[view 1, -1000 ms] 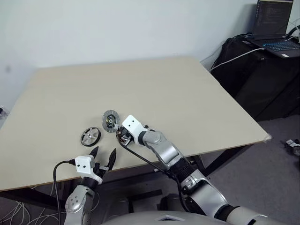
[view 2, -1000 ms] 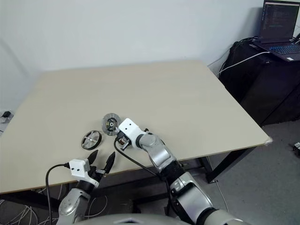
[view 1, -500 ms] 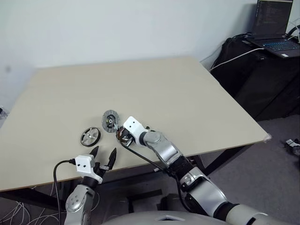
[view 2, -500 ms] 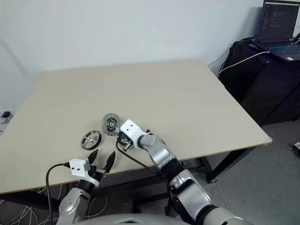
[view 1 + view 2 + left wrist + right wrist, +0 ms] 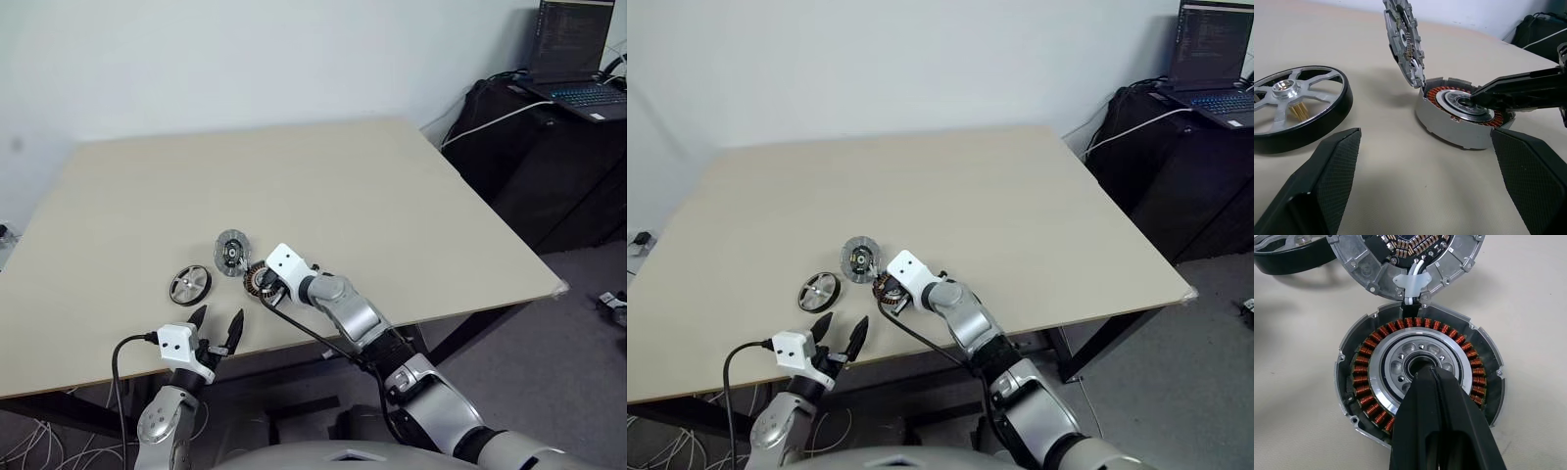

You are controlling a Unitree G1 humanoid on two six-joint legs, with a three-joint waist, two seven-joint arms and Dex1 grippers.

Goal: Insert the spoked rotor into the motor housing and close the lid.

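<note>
Right hand pressed shut into the motor housing's hub; left hand spread wide near the bench edge.

The bench carries everything. Since a second ago the right hand has drawn slightly aside, baring the motor housing, which its white wrist block covered before; its fingers meet tip to tip in the silver centre. The lid stands tilted on edge just beyond that hand, joined to the housing's rim by a short cable. The spoked rotor lies flat just ahead of the left hand, apart from it; that hand has kept still. Part of the housing's near rim hides behind the right fingers.
</note>
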